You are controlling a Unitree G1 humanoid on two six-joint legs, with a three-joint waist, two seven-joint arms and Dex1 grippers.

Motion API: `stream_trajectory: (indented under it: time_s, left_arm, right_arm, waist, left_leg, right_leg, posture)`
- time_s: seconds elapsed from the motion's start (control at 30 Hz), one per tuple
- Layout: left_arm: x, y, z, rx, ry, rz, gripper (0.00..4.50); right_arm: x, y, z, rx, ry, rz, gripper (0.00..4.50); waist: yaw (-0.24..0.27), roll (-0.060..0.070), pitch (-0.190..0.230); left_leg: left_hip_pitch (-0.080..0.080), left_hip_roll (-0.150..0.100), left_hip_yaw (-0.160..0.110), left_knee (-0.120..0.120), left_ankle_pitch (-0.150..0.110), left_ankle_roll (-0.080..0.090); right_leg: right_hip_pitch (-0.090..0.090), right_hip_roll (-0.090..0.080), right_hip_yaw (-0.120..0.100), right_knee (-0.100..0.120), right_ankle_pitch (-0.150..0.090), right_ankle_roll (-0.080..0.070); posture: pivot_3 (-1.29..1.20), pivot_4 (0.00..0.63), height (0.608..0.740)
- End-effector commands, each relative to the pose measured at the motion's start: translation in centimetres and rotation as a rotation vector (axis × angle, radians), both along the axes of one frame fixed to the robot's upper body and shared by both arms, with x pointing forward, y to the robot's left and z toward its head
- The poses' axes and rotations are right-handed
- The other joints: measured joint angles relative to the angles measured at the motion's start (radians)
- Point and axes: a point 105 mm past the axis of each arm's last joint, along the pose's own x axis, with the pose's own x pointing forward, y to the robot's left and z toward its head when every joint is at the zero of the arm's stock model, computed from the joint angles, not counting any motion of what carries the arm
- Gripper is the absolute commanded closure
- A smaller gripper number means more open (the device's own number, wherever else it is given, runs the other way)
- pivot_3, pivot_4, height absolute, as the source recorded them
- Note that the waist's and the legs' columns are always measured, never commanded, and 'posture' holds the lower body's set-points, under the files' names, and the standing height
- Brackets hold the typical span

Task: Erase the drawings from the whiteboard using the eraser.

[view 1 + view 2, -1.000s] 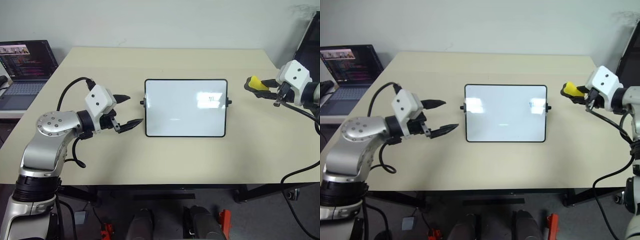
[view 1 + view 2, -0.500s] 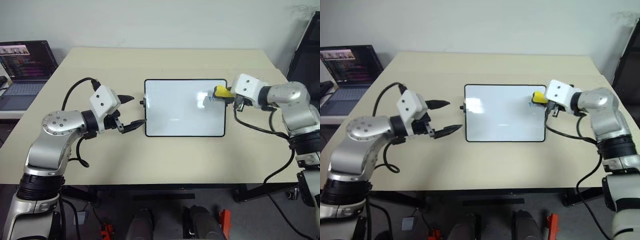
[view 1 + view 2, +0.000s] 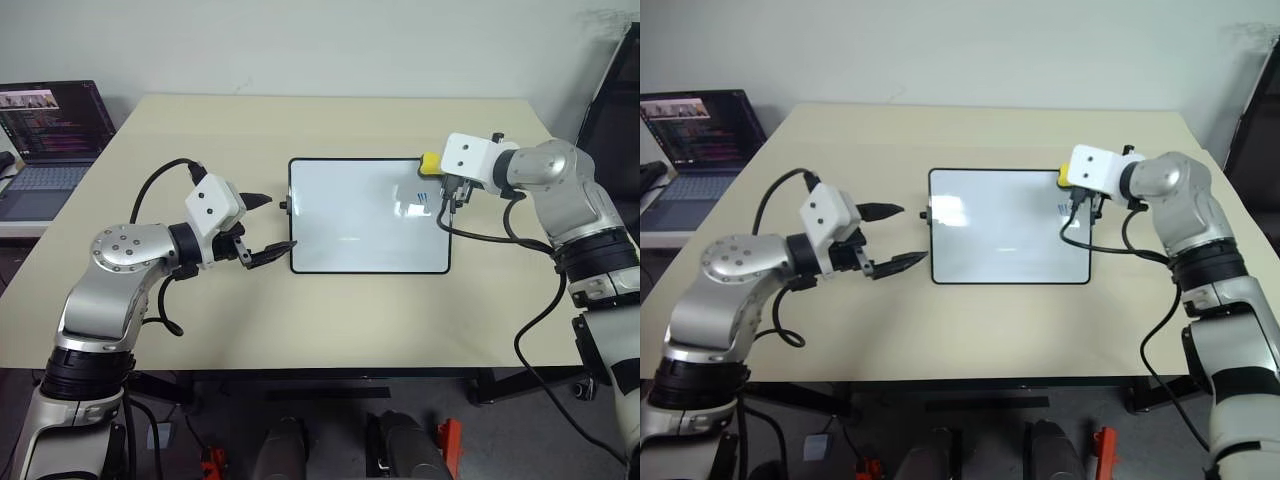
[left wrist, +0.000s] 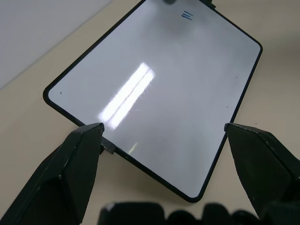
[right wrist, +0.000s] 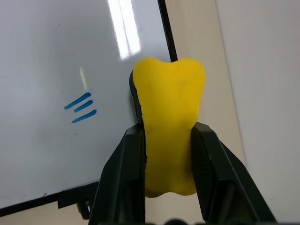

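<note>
Left tool [image 3: 268, 224]: sitting nearest of the two, hovering low over the tabletop [image 3: 330, 320] just beside the left short side of the whiteboard, its two black fingers [image 4: 75, 173] standing spread wide with nothing between them; in the left wrist view one fingertip is lining up with the knob on that short side, the other with the board's near long side.

Whiteboard [image 3: 360, 215]: lying flat in the middle of the tabletop, black-framed, with a small black knob [image 3: 284, 206] showing on its left short side; a bright glare streak is running across the glossy white surface.

Drawings [image 5: 80, 108]: showing as three short blue strokes stacked close together, sitting near the board's far right corner, still unerased.

Right tool [image 5: 166, 140]: reaching in from the right over the board's far right corner, its fingers pinching the eraser from both sides.

Eraser [image 5: 168, 126]: yellow block with a dark underside, being held at the board's right edge, just beside the blue strokes and apart from them; whether it is touching the board cannot be told.

Laptop [image 3: 50, 135]: sitting open far off to the left, beyond the tabletop edge, its screen glowing.
</note>
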Motion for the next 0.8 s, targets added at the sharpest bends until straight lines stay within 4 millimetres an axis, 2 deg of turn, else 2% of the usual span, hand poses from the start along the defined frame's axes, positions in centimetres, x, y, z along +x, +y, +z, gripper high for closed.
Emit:
stream_trajectory:
  time_s: [0.03, 0.27, 0.5, 0.67, 0.8]
  left_arm:
    - [-0.2, -0.2, 0.8, -0.009, -0.043, -0.007, 0.00]
    - [-0.2, 0.1, 0.6, -0.009, -0.038, 0.001, 0.00]
    - [-0.3, 0.0, 0.6, -0.009, -0.038, -0.001, 0.00]
    - [-0.2, -0.2, 0.6, -0.009, -0.038, -0.003, 0.00]
    - [-0.2, -0.2, 0.7, -0.010, -0.038, -0.004, 0.00]
  right_arm:
    - [0.4, 0.1, 0.3, -0.037, -0.014, -0.022, 3.53]
    - [0.0, 0.7, -2.3, -0.105, 0.072, -0.005, 3.53]
    - [-1.9, 1.0, -4.7, -0.198, 0.181, 0.048, 3.53]
    - [-3.1, 1.3, -5.7, -0.219, 0.232, 0.078, 3.53]
    - [-2.5, 0.5, -4.9, -0.231, 0.186, 0.035, 3.53]
  waist:
    - [0.001, 0.000, 0.000]
    - [-0.001, 0.000, 0.000]
    - [-0.001, -0.001, -0.001]
    - [-0.001, -0.001, -0.001]
    - [-0.001, -0.001, -0.001]
  left_leg:
    - [0.000, 0.000, 0.000, 0.000, 0.000, 0.000]
    - [0.001, 0.000, 0.000, 0.000, 0.000, 0.000]
    - [0.002, 0.000, 0.000, 0.002, 0.000, 0.000]
    - [0.002, 0.000, 0.000, 0.002, 0.000, 0.000]
    - [0.002, 0.000, 0.000, 0.002, 0.000, 0.000]
  right_leg:
    - [0.000, 0.000, 0.000, 0.000, 0.000, 0.000]
    - [0.000, 0.000, 0.000, 0.001, 0.000, 0.000]
    - [0.001, 0.000, 0.000, 0.002, 0.000, 0.001]
    - [0.001, 0.000, 0.000, 0.002, 0.001, 0.001]
    - [0.001, 0.000, 0.000, 0.002, 0.001, 0.001]
  posture:
    - [0.00, 0.150, 0.740]
    - [0.00, 0.150, 0.740]
    - [0.00, 0.150, 0.740]
    - [0.00, 0.150, 0.740]
    - [0.00, 0.150, 0.740]
